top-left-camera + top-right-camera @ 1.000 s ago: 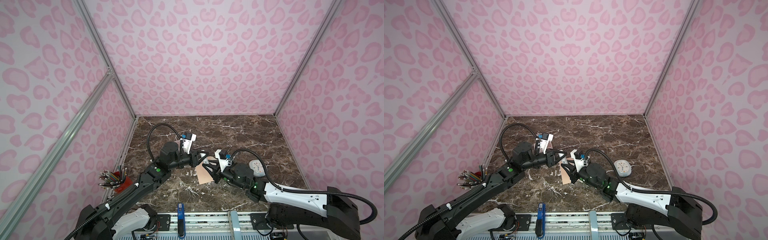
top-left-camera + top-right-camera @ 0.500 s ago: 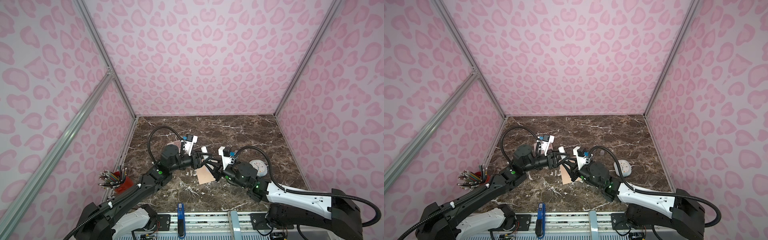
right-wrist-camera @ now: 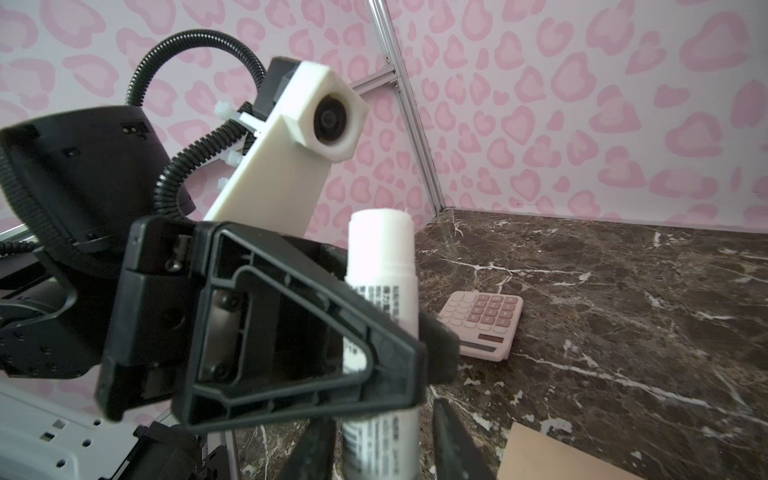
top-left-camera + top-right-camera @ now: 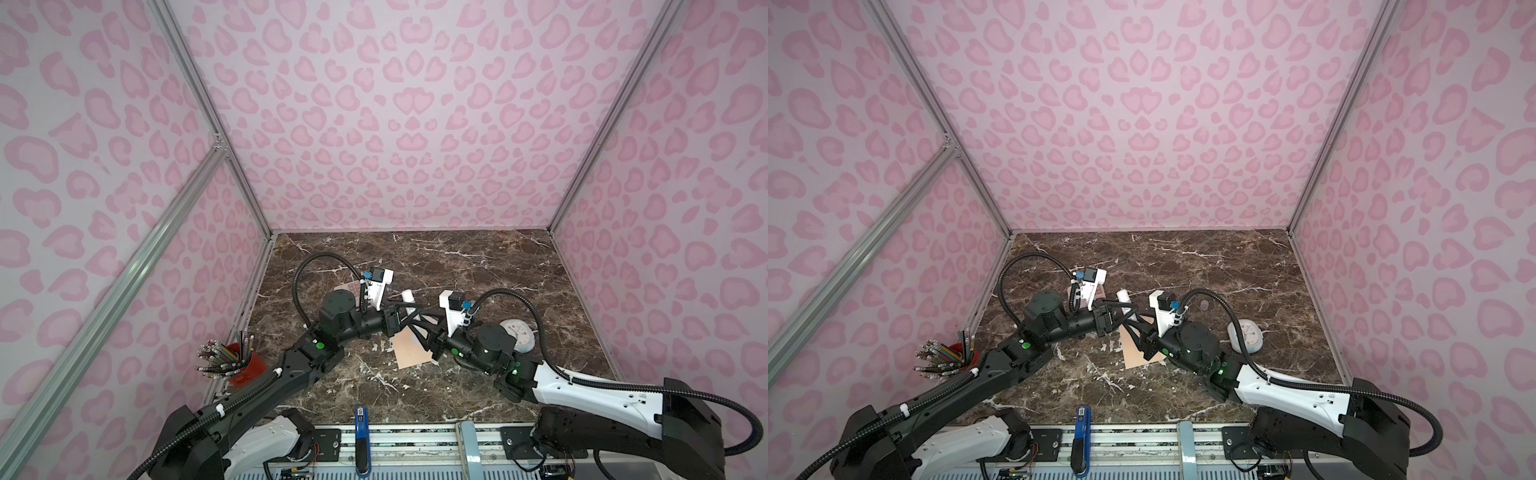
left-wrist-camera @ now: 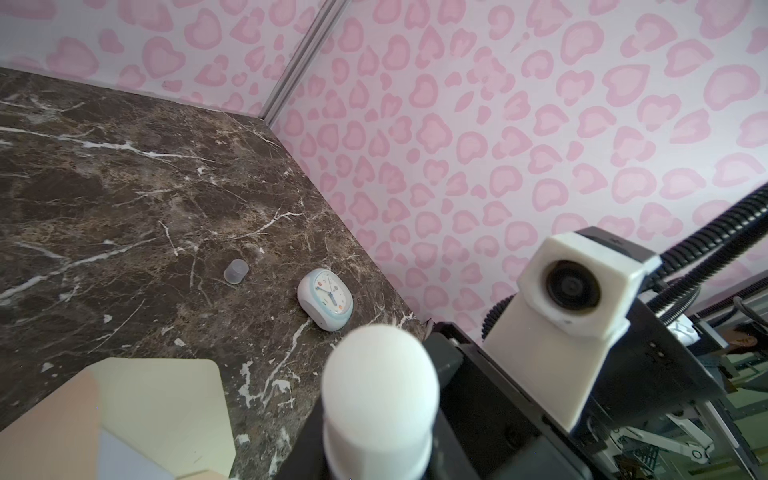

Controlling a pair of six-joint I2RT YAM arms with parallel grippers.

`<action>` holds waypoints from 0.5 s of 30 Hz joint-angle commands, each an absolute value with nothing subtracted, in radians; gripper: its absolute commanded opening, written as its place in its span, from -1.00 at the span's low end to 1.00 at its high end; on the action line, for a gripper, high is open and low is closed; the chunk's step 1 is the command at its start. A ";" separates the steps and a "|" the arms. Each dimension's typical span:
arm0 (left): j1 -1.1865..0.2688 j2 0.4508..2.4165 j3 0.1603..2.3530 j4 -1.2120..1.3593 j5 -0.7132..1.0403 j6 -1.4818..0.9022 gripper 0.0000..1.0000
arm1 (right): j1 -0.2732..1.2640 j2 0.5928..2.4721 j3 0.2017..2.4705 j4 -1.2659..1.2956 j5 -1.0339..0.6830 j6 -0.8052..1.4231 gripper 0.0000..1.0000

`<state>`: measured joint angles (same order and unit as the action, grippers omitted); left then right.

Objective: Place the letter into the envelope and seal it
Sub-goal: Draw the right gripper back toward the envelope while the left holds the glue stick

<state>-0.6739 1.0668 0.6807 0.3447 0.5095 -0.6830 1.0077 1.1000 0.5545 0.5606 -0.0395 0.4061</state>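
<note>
A white glue stick (image 4: 407, 297) (image 3: 380, 266) stands tilted above the peach envelope (image 4: 409, 351) (image 4: 1136, 353). My left gripper (image 4: 409, 309) (image 5: 378, 457) is shut on the glue stick, whose rounded end (image 5: 380, 395) fills the left wrist view. My right gripper (image 4: 415, 322) (image 3: 382, 415) is open. Its fingers (image 3: 451, 432) stand on either side of the stick's lower part, a little apart from it. The envelope lies flat with its cream flap (image 5: 166, 407) open. A pale patch shows at its mouth; I cannot tell whether that is the letter.
A pink calculator (image 3: 482, 324) lies at the back left behind the left arm. A white clock (image 5: 326, 299) and a small clear cap (image 5: 235, 271) sit to the right. A red cup of pencils (image 4: 237, 361) stands by the left wall. A blue tool (image 4: 361, 432) rests at the front edge.
The two grippers have come together over the envelope. The right gripper's jaws have opened off the glue stick, and the left gripper has opened and then shut again on the stick.
</note>
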 commanded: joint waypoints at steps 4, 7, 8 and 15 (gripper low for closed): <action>-0.620 1.033 0.757 0.091 0.357 -0.555 -0.80 | 0.983 1.029 0.529 0.369 0.055 0.350 0.03; -0.576 1.033 0.764 0.009 0.335 -0.531 -0.80 | 0.933 0.965 0.507 0.259 0.129 0.363 0.07; -0.568 1.040 0.767 -0.015 0.331 -0.524 -0.80 | 0.907 0.949 0.504 0.221 0.157 0.366 0.05; -0.560 1.188 0.736 -0.059 0.421 -0.566 -0.81 | 0.689 1.050 0.667 -0.209 0.172 0.483 -0.48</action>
<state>-0.5621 1.1465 0.7486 -0.0212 0.3779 -0.5503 0.7288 1.0031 0.6209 0.0185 0.1585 0.4294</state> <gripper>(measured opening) 0.281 0.261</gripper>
